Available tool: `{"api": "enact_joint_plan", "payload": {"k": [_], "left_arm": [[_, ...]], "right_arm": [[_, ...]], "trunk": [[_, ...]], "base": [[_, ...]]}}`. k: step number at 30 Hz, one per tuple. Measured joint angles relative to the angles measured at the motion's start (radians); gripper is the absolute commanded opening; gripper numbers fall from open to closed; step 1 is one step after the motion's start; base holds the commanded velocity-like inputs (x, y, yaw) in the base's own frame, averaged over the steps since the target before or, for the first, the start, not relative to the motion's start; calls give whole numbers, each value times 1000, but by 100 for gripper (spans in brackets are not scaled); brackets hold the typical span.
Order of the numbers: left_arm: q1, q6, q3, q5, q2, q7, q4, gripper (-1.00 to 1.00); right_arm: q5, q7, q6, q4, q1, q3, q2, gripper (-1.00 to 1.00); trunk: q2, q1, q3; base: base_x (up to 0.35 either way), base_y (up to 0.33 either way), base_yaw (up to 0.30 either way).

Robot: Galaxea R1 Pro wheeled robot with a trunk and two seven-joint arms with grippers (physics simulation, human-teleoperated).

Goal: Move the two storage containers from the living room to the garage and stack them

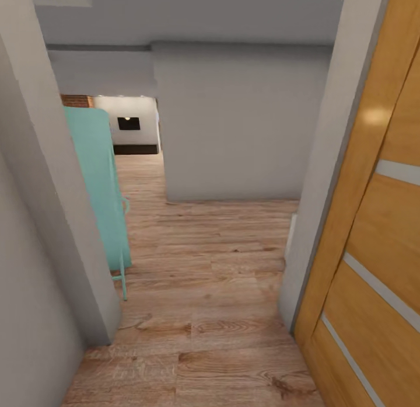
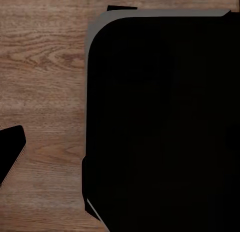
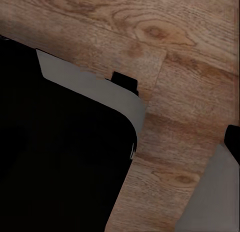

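We see a light brown wood-plank floor (image 1: 204,290) with darker grain and knots, plain grey-white walls (image 1: 239,121) rising from it, a honey-orange wooden door (image 1: 373,237) with pale grey stripes, a flat teal panel (image 1: 96,179), and red-brown brick (image 1: 76,101) above that panel.

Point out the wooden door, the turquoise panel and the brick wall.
wooden door (image 1: 379,232), head view, on its orange face.
turquoise panel (image 1: 96,179), head view, mid-surface.
brick wall (image 1: 76,101), head view, on the visible patch.
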Motion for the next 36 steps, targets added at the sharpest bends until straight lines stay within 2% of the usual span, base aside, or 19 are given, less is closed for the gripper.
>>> {"api": "enact_joint_plan", "payload": {"k": [36], "left_arm": [[0, 2, 0, 1, 3, 0, 0, 100]], "right_arm": [[0, 0, 1, 0, 0, 0, 2, 100]], "trunk": [[0, 0, 0]], "base": [[320, 0, 0]]}}
